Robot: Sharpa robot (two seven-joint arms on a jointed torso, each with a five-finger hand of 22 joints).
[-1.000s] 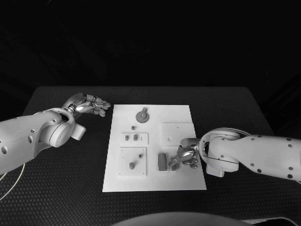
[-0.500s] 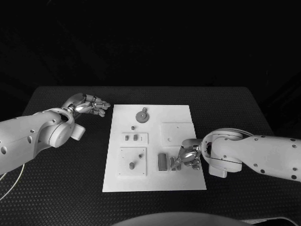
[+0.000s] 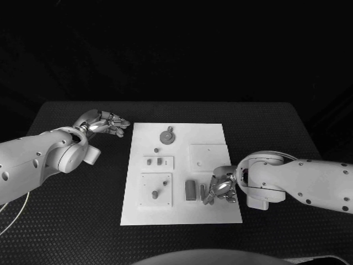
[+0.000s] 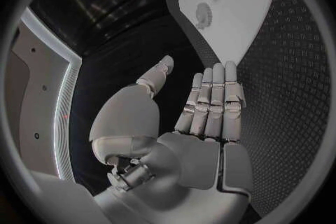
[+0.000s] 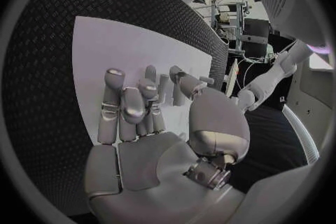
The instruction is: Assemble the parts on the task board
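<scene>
Right now we've got the right hand (image 3: 222, 188) fingers curled over loose parts (image 3: 191, 189) at the task board (image 3: 212, 215)'s near-right; grip unclear. Left hand (image 3: 106, 122) spread, idle, far-left. Go slow, pinch one pc cleanly.

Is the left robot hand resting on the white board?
No, the left robot hand is over the black table, apart from the board, and its fingers are apart with nothing in them.
</scene>
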